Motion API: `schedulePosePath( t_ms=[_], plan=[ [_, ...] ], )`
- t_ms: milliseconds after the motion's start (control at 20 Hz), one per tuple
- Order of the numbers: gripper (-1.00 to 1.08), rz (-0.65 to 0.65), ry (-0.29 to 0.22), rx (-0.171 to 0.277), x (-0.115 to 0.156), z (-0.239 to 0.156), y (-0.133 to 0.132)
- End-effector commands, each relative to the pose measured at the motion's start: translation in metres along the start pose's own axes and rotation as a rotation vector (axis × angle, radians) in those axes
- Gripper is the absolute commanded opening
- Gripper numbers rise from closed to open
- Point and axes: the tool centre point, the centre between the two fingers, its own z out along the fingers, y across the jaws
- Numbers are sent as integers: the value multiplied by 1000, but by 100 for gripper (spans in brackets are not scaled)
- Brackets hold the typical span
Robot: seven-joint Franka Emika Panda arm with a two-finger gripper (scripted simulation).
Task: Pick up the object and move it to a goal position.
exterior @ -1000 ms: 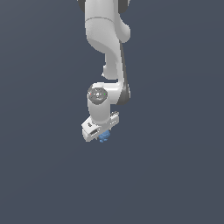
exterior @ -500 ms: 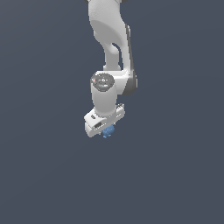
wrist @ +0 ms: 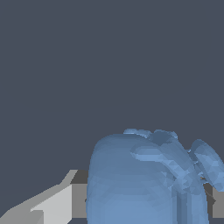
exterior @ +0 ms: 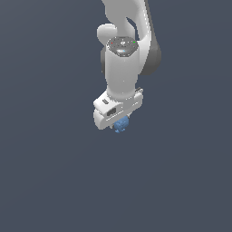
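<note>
Exterior view: the white, glossy Franka arm [exterior: 124,50] comes down from the upper edge of the frame, its round wrist cap facing the camera. Below it sits the white box-shaped gripper [exterior: 118,123], tilted so that its end toward the exterior view's left is lower. The background is a plain dark grey-blue surface [exterior: 50,172]; no edge or horizon is visible, so I cannot tell whether it is a tabletop or a floor.

The small light-blue, roundish, bumpy lump [exterior: 121,124] pokes out directly under the gripper body, toward the exterior view's right of the gripper's lower end. Only its lower part shows; the rest is hidden by the white housing. Little nubs are visible on its lower outline. No shadow or contact with the surface beneath can be made out.

Fingers: only small parts of both are visible in the exterior view, one on each side of the lump, below the gripper body.

Wrist view: the light-blue lump [wrist: 144,179] fills the lower middle of the picture, very close to the lens. It has a smooth domed bulk on one side and several rounded, faceted lobes on the other. A light grey finger [wrist: 52,203] shows beside the lump, with a darker grey face running up against the lump's flank. A second small grey piece shows at the opposite edge past the lobes. The lump lies between these two, and the fingers appear closed against it, holding it.
</note>
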Motion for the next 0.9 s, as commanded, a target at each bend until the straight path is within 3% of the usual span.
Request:
schedulePosePath(
  t_ms=[0, 550, 850],
  plan=[
    [-100, 0, 0, 0, 8, -29, -8],
    [-100, 1, 0, 1, 42, -145, -37],
    [-100, 1, 0, 1, 56, -189, -47]
  ],
)
